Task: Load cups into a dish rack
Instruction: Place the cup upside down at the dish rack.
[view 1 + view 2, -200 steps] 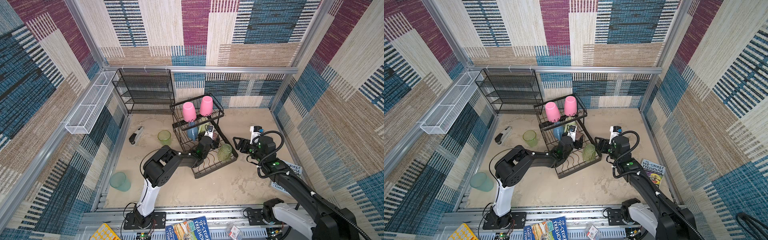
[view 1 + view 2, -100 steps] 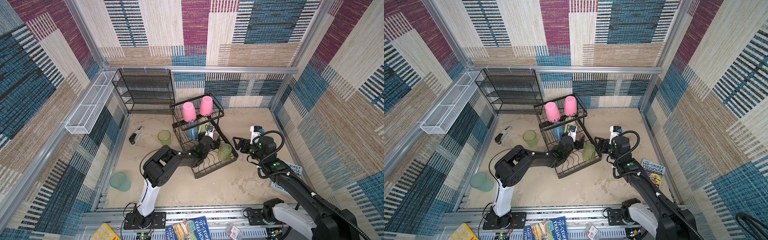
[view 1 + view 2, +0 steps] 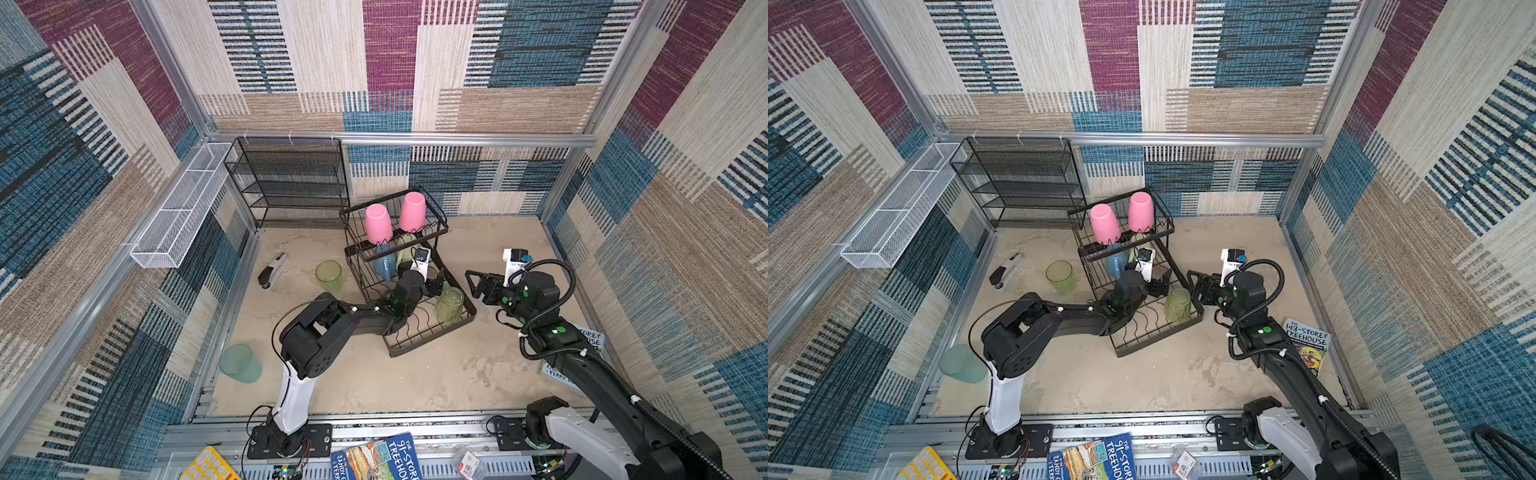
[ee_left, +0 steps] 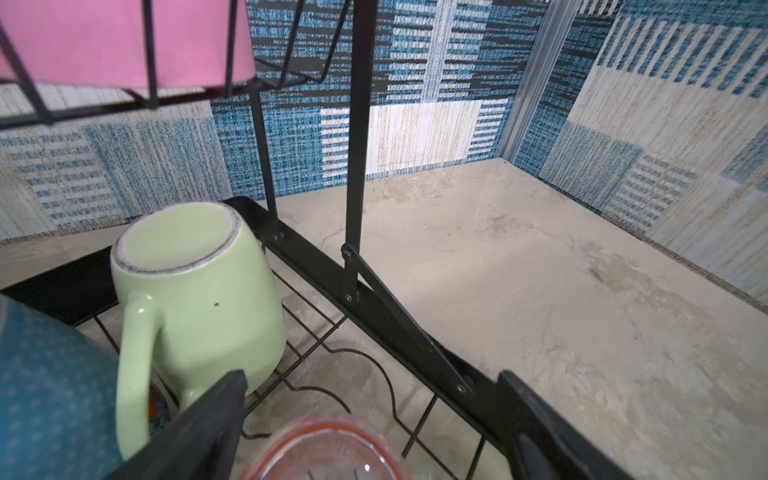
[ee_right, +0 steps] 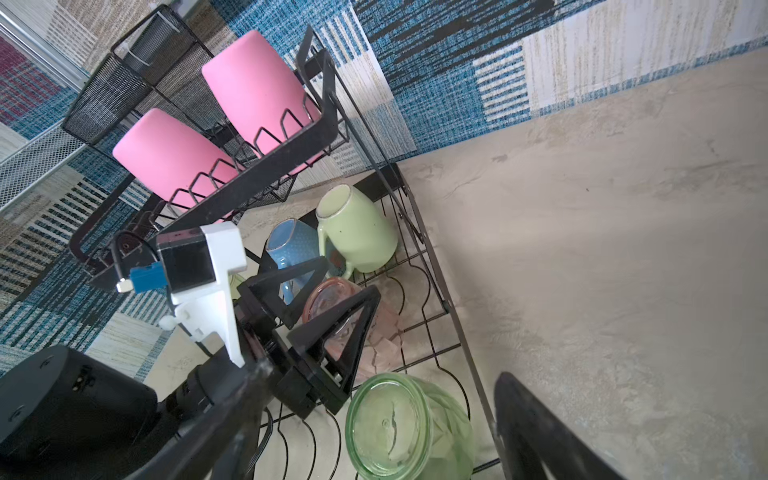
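Note:
The black wire dish rack [image 3: 432, 336] stands mid-table. Two opaque pink cups [image 3: 378, 222] [image 3: 412, 211] sit upside down in its upper basket. On the lower tray are a blue mug [image 5: 291, 245], a pale-green mug [image 4: 195, 286], a clear-pink cup [image 5: 353, 316] and a clear-green cup [image 5: 409, 428], all upside down. My left gripper [image 3: 432, 282] is open, its fingers either side of the clear-pink cup [image 4: 324, 449]. My right gripper [image 5: 380, 399] is open at the rack's right edge, above and beside the clear-green cup [image 3: 449, 303]. Another clear-green cup [image 3: 328, 274] stands on the table and a teal cup [image 3: 240, 363] lies far left.
A black mesh shelf unit [image 3: 291, 183] stands against the back wall and a white mesh basket [image 3: 183, 208] hangs on the left wall. A stapler-like object [image 3: 272, 270] lies left of the rack. Books lie at the right edge [image 3: 577, 349] and front [image 3: 378, 457].
My right gripper's jaws have spread wider above and beside the clear-green cup in the rack. The left jaws opened slightly. Both arms stayed nearly in place.

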Controlling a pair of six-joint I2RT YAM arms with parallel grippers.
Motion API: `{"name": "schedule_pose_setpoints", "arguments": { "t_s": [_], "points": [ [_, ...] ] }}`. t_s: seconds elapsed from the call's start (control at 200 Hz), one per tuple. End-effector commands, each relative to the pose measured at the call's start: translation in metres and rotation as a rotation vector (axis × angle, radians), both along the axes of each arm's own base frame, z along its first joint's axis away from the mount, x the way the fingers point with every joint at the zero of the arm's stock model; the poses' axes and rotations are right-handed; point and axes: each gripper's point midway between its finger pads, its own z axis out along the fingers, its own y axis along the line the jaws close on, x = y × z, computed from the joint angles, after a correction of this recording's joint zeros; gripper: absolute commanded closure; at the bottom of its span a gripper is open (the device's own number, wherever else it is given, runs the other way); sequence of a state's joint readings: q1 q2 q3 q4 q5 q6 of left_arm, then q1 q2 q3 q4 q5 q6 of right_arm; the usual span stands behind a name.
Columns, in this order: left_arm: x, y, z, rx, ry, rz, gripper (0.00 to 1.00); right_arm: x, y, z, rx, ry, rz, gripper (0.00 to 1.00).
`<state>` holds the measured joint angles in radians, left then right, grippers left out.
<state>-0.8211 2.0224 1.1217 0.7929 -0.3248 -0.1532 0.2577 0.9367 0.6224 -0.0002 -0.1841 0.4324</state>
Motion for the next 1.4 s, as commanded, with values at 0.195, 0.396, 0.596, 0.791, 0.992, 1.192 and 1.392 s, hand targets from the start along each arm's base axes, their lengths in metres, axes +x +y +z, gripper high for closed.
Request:
{"name": "schedule_pose_setpoints", "arguments": {
  "t_s": [0.195, 0.396, 0.596, 0.791, 0.992, 1.192, 1.392],
  "points": [
    [-0.011, -0.006, 0.029, 0.008, -0.097, -0.054, 0.05, -0.004, 0.003, 0.012, 0.001, -0.028, 0.023, 0.11],
    [-0.015, -0.010, 0.048, 0.018, -0.134, -0.078, 0.05, -0.007, 0.002, 0.017, -0.003, -0.042, 0.028, 0.11],
    [-0.017, -0.013, 0.063, 0.023, -0.155, -0.095, 0.05, -0.008, 0.001, 0.023, -0.005, -0.058, 0.024, 0.11],
    [-0.024, -0.018, 0.084, 0.013, -0.170, -0.131, 0.06, -0.010, -0.003, 0.032, -0.011, -0.073, 0.005, 0.10],
    [-0.043, -0.022, 0.109, 0.010, -0.165, -0.182, 0.08, -0.009, -0.005, 0.047, -0.013, -0.100, -0.003, 0.10],
    [-0.071, -0.009, 0.145, 0.028, -0.144, -0.205, 0.09, -0.009, -0.005, 0.072, -0.013, -0.142, -0.007, 0.11],
    [-0.104, 0.031, 0.200, 0.035, -0.118, -0.182, 0.10, -0.007, -0.007, 0.085, -0.020, -0.162, -0.014, 0.11]
  ]
}}
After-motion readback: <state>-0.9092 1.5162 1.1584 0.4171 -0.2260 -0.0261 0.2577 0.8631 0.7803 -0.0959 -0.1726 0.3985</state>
